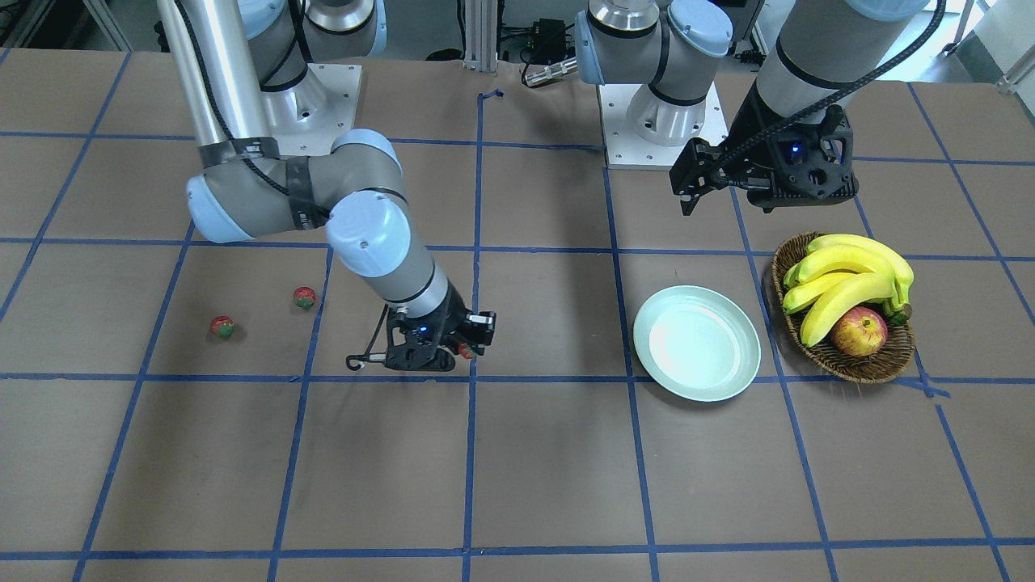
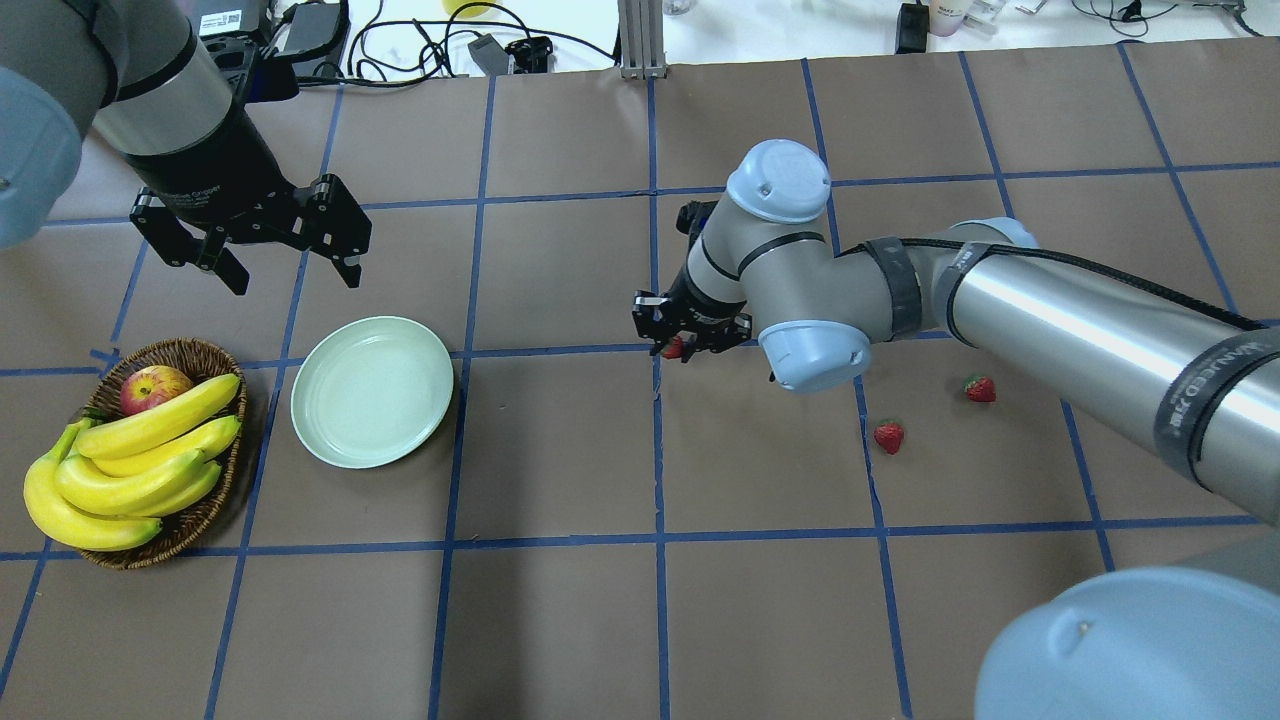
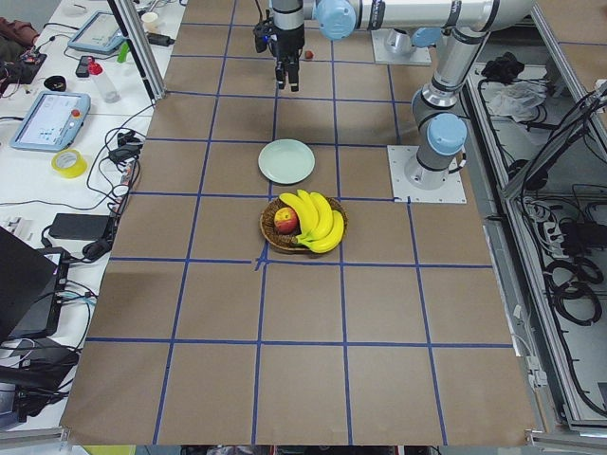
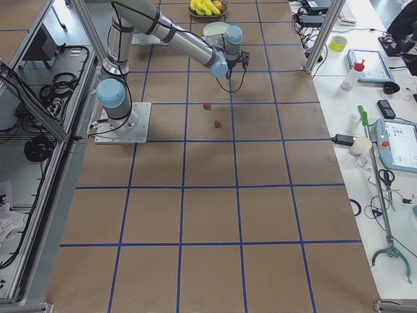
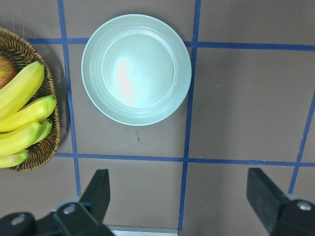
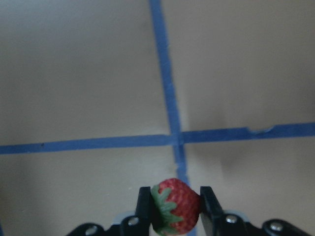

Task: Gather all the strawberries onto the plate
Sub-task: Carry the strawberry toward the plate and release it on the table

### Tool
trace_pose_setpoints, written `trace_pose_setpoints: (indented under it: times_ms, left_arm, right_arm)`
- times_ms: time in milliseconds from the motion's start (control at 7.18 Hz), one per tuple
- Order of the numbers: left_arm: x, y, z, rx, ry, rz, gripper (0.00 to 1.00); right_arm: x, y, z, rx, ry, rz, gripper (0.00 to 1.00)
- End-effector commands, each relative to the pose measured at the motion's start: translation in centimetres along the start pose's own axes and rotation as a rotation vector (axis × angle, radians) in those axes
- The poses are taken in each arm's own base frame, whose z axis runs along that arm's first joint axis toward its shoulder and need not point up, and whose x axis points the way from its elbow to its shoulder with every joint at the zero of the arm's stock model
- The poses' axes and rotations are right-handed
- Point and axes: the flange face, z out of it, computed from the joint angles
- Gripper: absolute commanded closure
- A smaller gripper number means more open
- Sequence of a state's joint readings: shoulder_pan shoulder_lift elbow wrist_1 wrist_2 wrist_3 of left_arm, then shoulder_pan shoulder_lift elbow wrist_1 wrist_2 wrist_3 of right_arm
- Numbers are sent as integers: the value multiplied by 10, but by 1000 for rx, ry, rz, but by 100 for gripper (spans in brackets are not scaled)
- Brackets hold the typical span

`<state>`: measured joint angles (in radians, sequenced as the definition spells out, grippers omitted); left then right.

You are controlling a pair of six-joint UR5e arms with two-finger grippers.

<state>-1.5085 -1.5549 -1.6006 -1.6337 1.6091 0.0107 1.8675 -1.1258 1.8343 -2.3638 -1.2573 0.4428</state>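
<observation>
With our right claw (image 6: pixel 174 196) we are pinching one small red strawberry (image 6: pixel 177 210) with a green cap above a tape crossing at mid-table. We are counting three strawberries: two more (image 2: pixel 888 436) (image 2: pixel 980 388) are lying apart on the table. One pale green plate (image 2: pixel 372 391) is sitting near our left claw (image 2: pixel 296 278), whose fingers are spreading wide.

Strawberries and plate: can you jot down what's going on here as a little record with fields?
Plate: pale green, empty
Held strawberry: pinched in the right end effector, not yet at the plate
Loose strawberries: two, lying apart on the table
Left end effector: open, empty, hovering near the plate
Basket: holds bananas and an apple
</observation>
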Motion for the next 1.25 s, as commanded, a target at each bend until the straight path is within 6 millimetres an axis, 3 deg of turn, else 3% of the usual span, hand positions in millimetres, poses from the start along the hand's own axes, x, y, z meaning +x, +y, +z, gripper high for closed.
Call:
trace_pose_setpoints:
  times_ms: [0,139,279,418,557,697,836,975,1115]
  left_arm:
    - [-1,0,1,-1,-3,-1,0]
    - [0,0,1,0,-2,-1,0]
    - [0,0,0,0,0,1,0]
    - [0,0,0,0,0,1,0]
    - [-1,0,1,-3,-3,0,0]
    - [-1,-1,-2,6,-3,-2,0]
    - [-1,0,2,-3,-6,0,0]
    - [-2,0,7,-12,-9,-3,0]
    - [-3,0,6,-9,-6,-5,0]
  right_arm:
    - [-63,55,34,-34,-21,26,99]
    - [-72,60,54,-23,-35,21,99]
    - [-79,62,57,-23,-50,10,86]
    - [-81,65,57,-33,-53,19,33]
    - [-79,68,57,-49,-33,41,0]
    - [-79,70,46,-48,-20,40,0]
    - [-71,68,17,-15,59,-37,0]
    - [-42,58,-21,-3,166,-100,0]
    - [0,29,-48,-7,223,-71,0]
